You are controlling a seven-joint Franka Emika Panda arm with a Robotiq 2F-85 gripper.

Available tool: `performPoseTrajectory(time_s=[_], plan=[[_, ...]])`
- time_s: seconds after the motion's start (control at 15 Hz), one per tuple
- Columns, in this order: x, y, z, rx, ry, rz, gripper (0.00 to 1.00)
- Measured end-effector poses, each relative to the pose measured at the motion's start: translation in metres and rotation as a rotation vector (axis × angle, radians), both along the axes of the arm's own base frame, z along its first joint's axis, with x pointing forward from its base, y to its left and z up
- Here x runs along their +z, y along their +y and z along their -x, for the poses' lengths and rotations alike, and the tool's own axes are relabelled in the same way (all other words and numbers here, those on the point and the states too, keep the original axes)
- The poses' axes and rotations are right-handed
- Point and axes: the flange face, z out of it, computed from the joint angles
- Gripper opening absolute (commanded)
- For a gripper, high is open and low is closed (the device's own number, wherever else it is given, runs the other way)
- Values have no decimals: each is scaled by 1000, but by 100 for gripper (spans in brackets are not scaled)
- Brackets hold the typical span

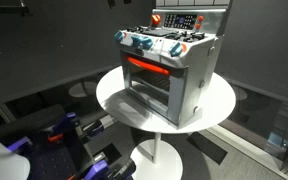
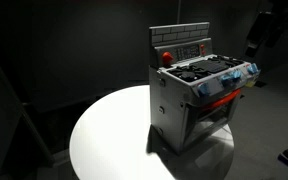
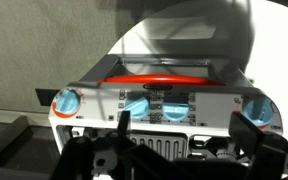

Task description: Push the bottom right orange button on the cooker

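The cooker (image 1: 174, 75) is a silver-grey toy stove with a red-orange strip over its oven door, standing on a round white table (image 1: 119, 100). It also shows in the other exterior view (image 2: 199, 100). Blue and orange knobs (image 1: 144, 42) line its front edge. An upright button panel (image 1: 179, 20) with a red round button rises at its back, also seen in an exterior view (image 2: 184, 48). In the wrist view my gripper (image 3: 184, 130) is open and empty. It hovers above the hob and looks down over the knob row (image 3: 159, 103). The button panel is out of the wrist view.
The table (image 2: 104, 135) has bare room beside the cooker. Purple and black equipment (image 1: 64, 135) sits on the floor near the table's base. A dark shape, seemingly the arm (image 2: 267, 30), hangs at the upper right. The surroundings are dark.
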Motion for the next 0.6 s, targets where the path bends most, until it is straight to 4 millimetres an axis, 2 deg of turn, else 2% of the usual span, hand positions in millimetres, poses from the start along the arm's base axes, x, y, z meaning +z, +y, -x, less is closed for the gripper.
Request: performPoseTrajectory(time_s=[0.6], plan=[[4, -1, -2, -2, -12, -6, 100]])
